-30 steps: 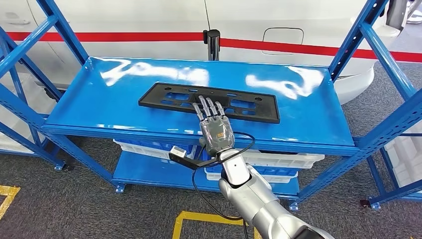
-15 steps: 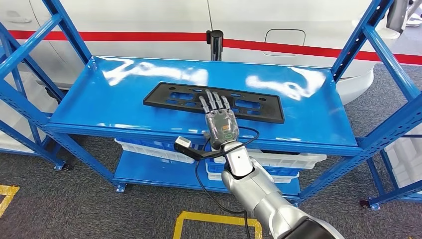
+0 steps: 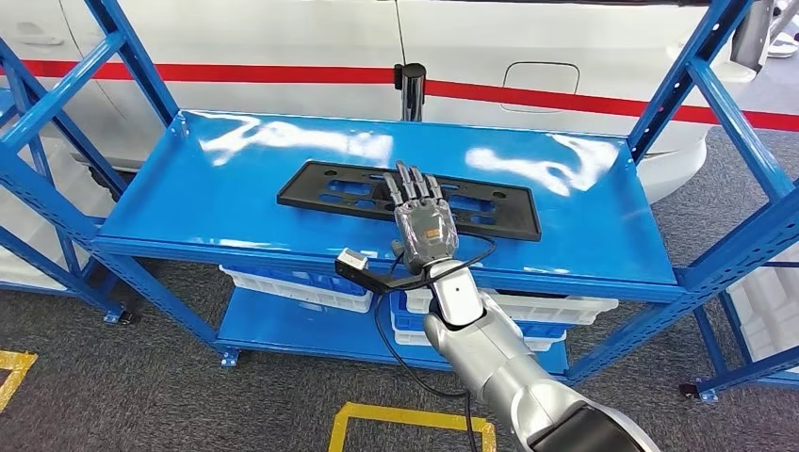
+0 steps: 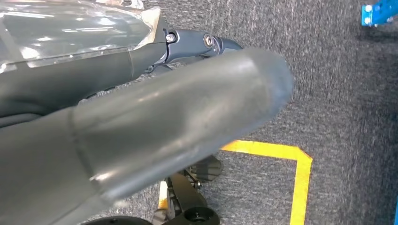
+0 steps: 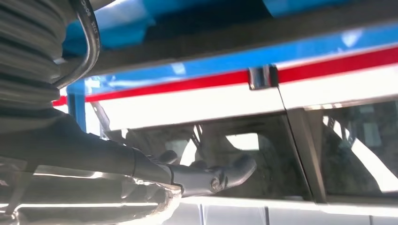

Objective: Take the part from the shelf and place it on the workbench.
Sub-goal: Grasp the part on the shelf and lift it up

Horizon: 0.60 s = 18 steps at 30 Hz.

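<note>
Flat black rectangular plastic part with cut-out slots (image 3: 330, 192): lies on top blue metal shelf (image 3: 188, 188), centre, nearer front edge. No legible writing. Right hand (image 3: 423, 220): palm down, fingers spread flat over part's middle, gripping nothing. Left hand (image 4: 155, 126): open, empty.

Black part (image 3: 408, 199) on blue shelf (image 3: 188, 202)

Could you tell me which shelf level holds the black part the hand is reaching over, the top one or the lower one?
The top shelf: the black part lies flat on it under the right hand; the lower shelf holds white bins.
</note>
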### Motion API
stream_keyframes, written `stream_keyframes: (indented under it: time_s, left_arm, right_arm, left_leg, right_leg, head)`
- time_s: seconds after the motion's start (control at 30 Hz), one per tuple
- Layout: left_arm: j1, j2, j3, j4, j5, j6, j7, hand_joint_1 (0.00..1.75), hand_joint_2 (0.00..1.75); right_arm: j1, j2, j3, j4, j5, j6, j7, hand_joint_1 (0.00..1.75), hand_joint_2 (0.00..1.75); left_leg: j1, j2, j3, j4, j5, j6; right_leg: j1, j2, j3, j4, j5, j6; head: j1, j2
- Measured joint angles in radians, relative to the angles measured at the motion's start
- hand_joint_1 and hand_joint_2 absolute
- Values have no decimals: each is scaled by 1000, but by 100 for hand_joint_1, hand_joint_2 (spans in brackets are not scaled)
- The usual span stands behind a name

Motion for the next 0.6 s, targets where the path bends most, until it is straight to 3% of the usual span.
stream_keyframes:
  time_s: [0.03, 0.07, 0.13, 0.17, 0.23, 0.3, 0.37, 0.47, 0.5, 0.53, 0.57, 0.6]
  left_arm:
    - [1, 0, 0, 0, -1, 0, 0, 0, 0]
    - [1, 0, 0, 0, -2, -1, 0, 0, 0]
    - [2, 0, 0, 0, -3, -1, 0, 0, 0]
    - [1, 1, 0, 0, -4, -1, 1, 0, 0]
    - [-1, 4, 0, 1, -5, -1, 1, 0, 0]
    - [0, 4, 0, 1, -5, 0, 2, 0, 0]
    - [-1, 4, 0, 1, -6, 0, 3, 0, 0]
    - [0, 3, 0, 1, -7, 1, 3, 0, 0]
    - [1, 3, 0, 1, -7, 2, 3, 0, 0]
    - [2, 3, 0, 1, -7, 2, 3, 0, 0]
    - [3, 3, 0, 1, -7, 2, 3, 0, 0]
    - [3, 3, 0, 1, -7, 2, 3, 0, 0]
  right_arm:
    - [3, -2, 0, 4, 0, 0, -1, 0, 175]
    - [5, -4, -1, 9, -1, 0, -1, 0, 175]
    - [6, -6, -1, 13, -1, -1, -1, 0, 175]
    - [5, -5, -1, 14, -1, -1, -1, 0, 175]
    - [5, -4, -1, 15, 0, -3, -1, 0, 175]
    - [5, -4, -1, 15, 0, -5, -1, 0, 175]
    - [4, -4, -1, 15, 1, -5, -2, 0, 175]
    - [6, -4, -1, 15, 1, -6, -6, 0, 175]
    - [8, -4, -1, 16, 1, -6, -7, 0, 175]
    - [9, -4, -1, 16, 1, -7, -8, 0, 175]
    - [9, -4, -1, 16, 1, -7, -8, 0, 175]
    - [9, -3, -1, 16, 1, -8, -9, 0, 175]
  left_leg:
    - [3, -1, 0, 5, -4, -6]
    - [8, -1, -2, 14, -11, -15]
    - [16, -2, -9, 44, -32, -38]
    - [18, -2, -16, 62, -45, -50]
    - [18, -2, -24, 81, -61, -64]
    - [24, -1, -23, 84, -67, -70]
    - [29, -1, -37, 122, -94, -71]
    - [22, -2, -141, 321, -184, -65]
    - [19, -2, -176, 378, -200, -60]
    - [15, -2, -192, 397, -193, -53]
    - [11, -3, -189, 377, -169, -43]
    - [4, -4, -167, 319, -131, -30]
  right_leg:
    - [-5, 0, -8, 4, 9, 10]
    - [-11, -1, 5, -29, 30, 24]
    - [-21, -4, 55, -137, 74, 49]
    - [-22, -2, 73, -171, 83, 48]
    - [-17, 3, 78, -176, 75, 26]
    - [-15, 8, 77, -173, 70, 3]
    - [-13, 10, 80, -173, 69, -10]
    - [-2, 10, 81, -174, 65, -23]
    - [3, 11, 82, -174, 64, -26]
    - [8, 11, 84, -173, 63, -28]
    - [12, 11, 87, -174, 61, -30]
    - [16, 12, 90, -174, 60, -31]
  head:
    - [0, 0]
    - [0, 0]
    - [0, 0]
    - [3, 0]
    - [2, 0]
    - [-2, 0]
    - [-4, 0]
    - [-6, 0]
    - [-6, 0]
    - [-6, 0]
    - [-6, 0]
    - [-6, 0]
